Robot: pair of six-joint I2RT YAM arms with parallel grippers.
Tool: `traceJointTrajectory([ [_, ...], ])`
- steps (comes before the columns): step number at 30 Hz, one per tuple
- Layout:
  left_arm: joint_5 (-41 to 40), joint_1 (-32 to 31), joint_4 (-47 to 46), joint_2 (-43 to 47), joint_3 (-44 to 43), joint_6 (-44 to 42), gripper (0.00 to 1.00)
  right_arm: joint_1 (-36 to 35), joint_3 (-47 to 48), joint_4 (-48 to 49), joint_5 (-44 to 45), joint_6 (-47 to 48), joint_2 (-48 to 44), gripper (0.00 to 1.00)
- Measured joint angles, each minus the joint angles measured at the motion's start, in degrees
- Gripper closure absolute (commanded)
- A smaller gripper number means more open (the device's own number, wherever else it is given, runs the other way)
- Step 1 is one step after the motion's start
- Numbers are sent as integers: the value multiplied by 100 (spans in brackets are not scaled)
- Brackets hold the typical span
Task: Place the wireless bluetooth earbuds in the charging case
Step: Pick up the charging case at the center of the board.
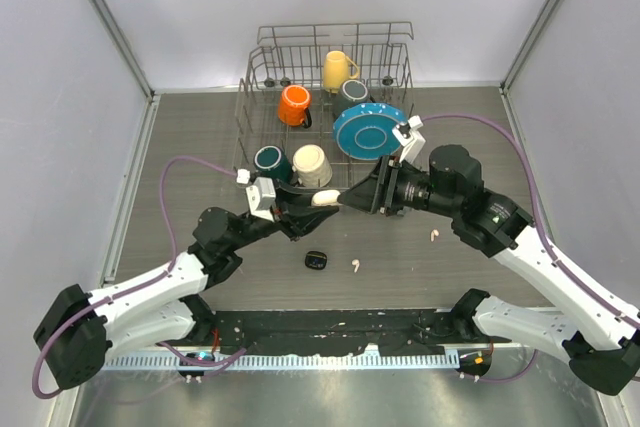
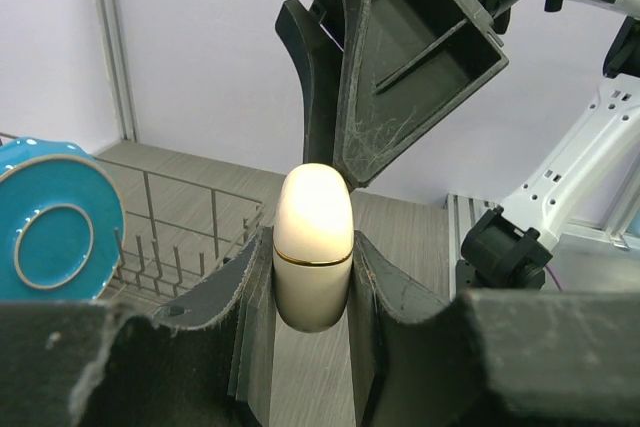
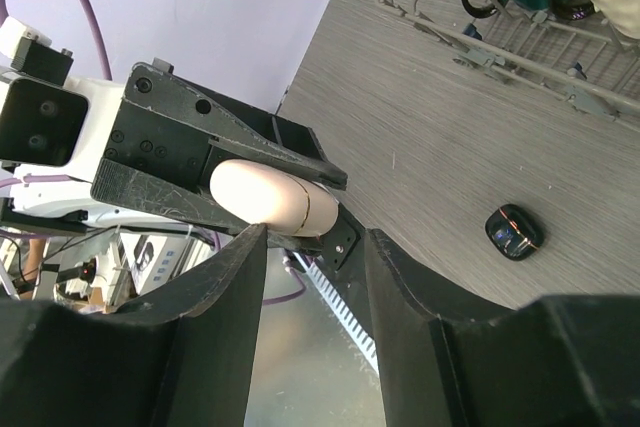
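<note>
Earbud (image 1: 355,266) beside black case (image 1: 316,260), dish rack (image 1: 300,47) with mugs (image 1: 295,105) behind

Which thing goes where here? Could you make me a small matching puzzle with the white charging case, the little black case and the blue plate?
Things:
1. white charging case
2. black case
3. blue plate

Places:
A. standing on edge in the wire dish rack
B. clamped in the left gripper, held up off the table
C. lying on the table, nearer the arms' bases than both grippers

Pairs: 1-B, 2-C, 3-A
</note>
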State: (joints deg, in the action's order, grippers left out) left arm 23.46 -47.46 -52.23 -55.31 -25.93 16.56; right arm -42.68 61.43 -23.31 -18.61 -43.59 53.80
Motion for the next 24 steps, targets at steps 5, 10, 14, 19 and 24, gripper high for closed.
traceJointTrajectory([
  [5, 17, 17, 17, -70, -20, 7, 100, -2, 7, -94, -13, 26, 35, 51],
  [10, 24, 17, -9, -114, -52, 63, 100, -28, 7, -175, -50, 44, 37, 51],
  [14, 42, 17, -74, -149, -96, 105, 100, -39, 7, -216, -70, 63, 70, 51],
  [19, 114, 17, -101, -177, -120, 125, 100, -39, 7, -216, -70, 59, 70, 50],
  [24, 219, 35, -153, -179, -118, 149, 100, -46, -44, -131, -79, -46, 28, 47],
])
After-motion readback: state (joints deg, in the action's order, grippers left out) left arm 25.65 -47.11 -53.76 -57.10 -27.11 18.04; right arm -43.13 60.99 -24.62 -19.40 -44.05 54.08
